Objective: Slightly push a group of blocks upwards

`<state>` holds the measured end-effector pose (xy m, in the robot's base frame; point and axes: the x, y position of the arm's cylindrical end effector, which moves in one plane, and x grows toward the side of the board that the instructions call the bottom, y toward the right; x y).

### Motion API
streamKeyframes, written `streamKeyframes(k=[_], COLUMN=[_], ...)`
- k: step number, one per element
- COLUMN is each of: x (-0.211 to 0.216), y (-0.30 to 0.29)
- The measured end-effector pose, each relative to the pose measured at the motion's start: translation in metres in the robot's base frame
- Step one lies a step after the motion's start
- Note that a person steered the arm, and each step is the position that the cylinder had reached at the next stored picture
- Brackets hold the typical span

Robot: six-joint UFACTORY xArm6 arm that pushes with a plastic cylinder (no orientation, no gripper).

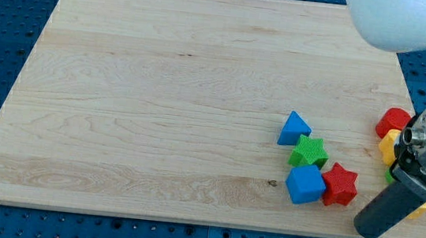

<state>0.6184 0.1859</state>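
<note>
A group of blocks sits at the board's lower right: a blue triangle (294, 128), a green star (309, 153), a blue cube (304, 184) and a red star (340, 185), touching one another. My tip (369, 228) is the lower end of the dark rod, just below and to the right of the red star, a short gap from it. At the right edge a red block (393, 122) and a yellow block (389, 145) are partly hidden behind the arm. A bit of green (389, 175) and of yellow (421, 209) show beside the rod.
The wooden board (160, 90) lies on a blue perforated table (1, 25). The arm's white body (406, 20) covers the upper right corner. The board's right edge runs close to the red and yellow blocks.
</note>
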Motion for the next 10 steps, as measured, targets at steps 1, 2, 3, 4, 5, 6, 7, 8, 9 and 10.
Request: streamKeyframes(k=[1, 2, 3, 4, 5, 6, 7, 8, 9, 10], x=[0.000, 0.000, 0.000, 0.000, 0.000, 0.000, -0.010, -0.029, -0.036, -0.038], y=[-0.017, -0.024, -0.036, -0.037, -0.046, -0.048, -0.048, -0.048, -0.047, -0.041])
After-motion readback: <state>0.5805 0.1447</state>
